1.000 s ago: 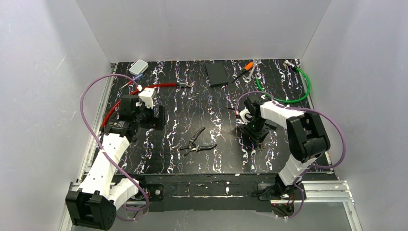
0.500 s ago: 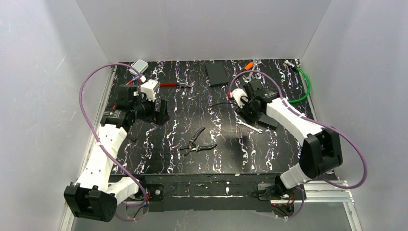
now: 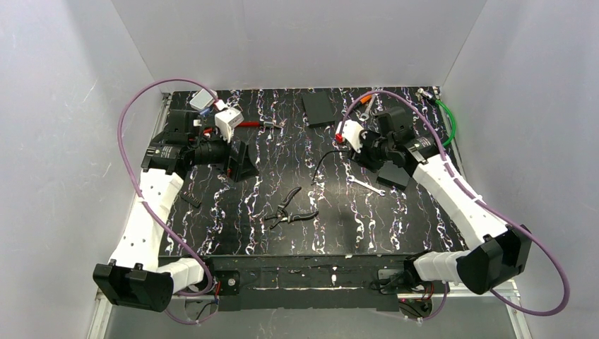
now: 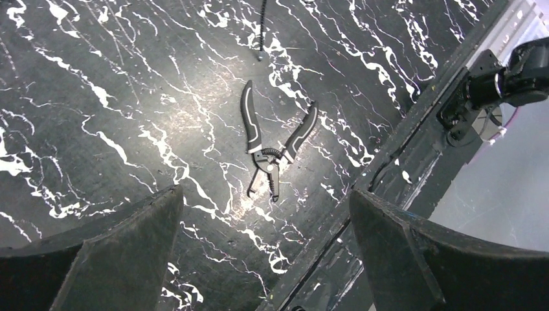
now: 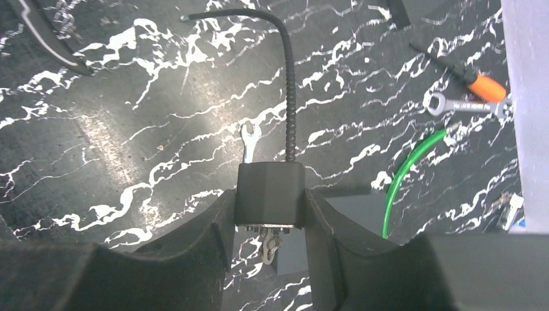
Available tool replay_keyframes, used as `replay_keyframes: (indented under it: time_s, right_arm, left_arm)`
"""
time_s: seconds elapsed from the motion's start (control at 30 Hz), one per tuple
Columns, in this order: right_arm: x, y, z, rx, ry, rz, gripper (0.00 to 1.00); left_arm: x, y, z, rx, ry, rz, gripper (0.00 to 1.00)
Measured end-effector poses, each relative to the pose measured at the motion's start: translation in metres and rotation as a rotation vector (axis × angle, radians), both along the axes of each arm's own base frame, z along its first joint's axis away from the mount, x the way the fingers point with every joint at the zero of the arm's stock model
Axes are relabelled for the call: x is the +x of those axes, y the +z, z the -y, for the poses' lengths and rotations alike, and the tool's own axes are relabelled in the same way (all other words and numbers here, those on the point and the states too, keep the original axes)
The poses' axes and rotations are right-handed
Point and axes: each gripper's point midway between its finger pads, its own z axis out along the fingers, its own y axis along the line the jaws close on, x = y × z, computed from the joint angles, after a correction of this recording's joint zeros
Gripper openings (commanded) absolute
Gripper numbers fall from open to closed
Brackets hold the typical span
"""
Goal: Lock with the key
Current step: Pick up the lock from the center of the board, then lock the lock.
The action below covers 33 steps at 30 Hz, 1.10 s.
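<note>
Overhead, right gripper (image 3: 362, 150) holds the cable lock (image 3: 321, 164) aloft, right of centre; left gripper (image 3: 236, 162) spread, empty. Left wrist: open jaws over pliers (image 4: 272, 152). Right wrist: jaws pinch lock body (image 5: 268, 188); key (image 5: 270, 246) dangles beneath, likely to slip out if jolted

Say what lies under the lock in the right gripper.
Below the lock, clamped in the right gripper, a wrench shows one end on the table; its rest is covered by the lock. A metal piece, perhaps the key, hangs from the lock's base.
</note>
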Motion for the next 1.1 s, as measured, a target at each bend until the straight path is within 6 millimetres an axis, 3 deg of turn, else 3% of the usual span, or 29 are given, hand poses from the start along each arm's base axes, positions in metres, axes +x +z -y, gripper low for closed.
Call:
replay_keyframes:
  time_s: [0.23, 0.53, 0.77, 0.97, 1.03, 1.1]
  right_arm:
    - [-0.013, 0.024, -0.025, 0.117, 0.119, -0.011, 0.01]
    - [-0.042, 0.085, -0.069, 0.342, 0.296, -0.029, 0.01]
    - [-0.075, 0.097, -0.096, 0.405, 0.404, -0.089, 0.01]
    - [-0.092, 0.106, -0.102, 0.435, 0.432, -0.105, 0.01]
    - [-0.096, 0.110, -0.102, 0.448, 0.438, -0.105, 0.01]
    - [-0.100, 0.114, -0.102, 0.460, 0.441, -0.104, 0.01]
  left_arm:
    - [-0.005, -0.001, 0.014, -0.064, -0.096, -0.032, 0.99]
    - [-0.004, 0.023, 0.044, -0.194, -0.235, 0.052, 0.99]
    - [0.001, 0.009, 0.067, -0.200, -0.301, 0.014, 0.99]
    - [-0.008, 0.001, 0.084, -0.178, -0.353, -0.002, 0.99]
    - [-0.012, -0.002, 0.088, -0.174, -0.368, -0.007, 0.86]
    - [-0.017, -0.006, 0.091, -0.171, -0.380, -0.020, 0.60]
